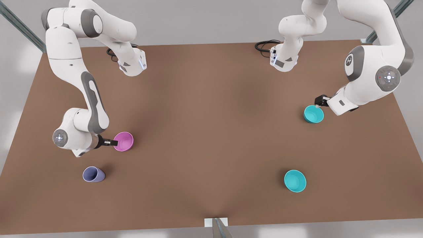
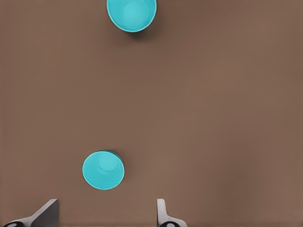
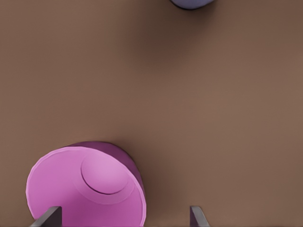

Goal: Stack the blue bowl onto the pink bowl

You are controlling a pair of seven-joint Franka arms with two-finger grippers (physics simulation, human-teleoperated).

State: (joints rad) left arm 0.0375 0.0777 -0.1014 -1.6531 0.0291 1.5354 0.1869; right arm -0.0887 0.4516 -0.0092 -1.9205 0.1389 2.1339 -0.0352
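**Two tools at two bowls, wide bare bench between**

Your left tool sits at the front view's right, over the far rim of the blue bowl. In the left wrist view its fingers stand well apart with nothing between them, and the blue bowl lies just beyond the tips, not gripped.

Your right tool is at the front view's left, at the rim of the pink bowl. The right wrist view shows its fingers spread wide, one over the pink bowl's rim and the other over bare bench; whether it touches the rim, you cannot tell.

The bench is open brown surface across its whole middle, and every item sits well in from its edges.

Count: two teal bowls, the second teal bowl nearer the front edge; one pink bowl; one lavender-grey cup, near the pink bowl.
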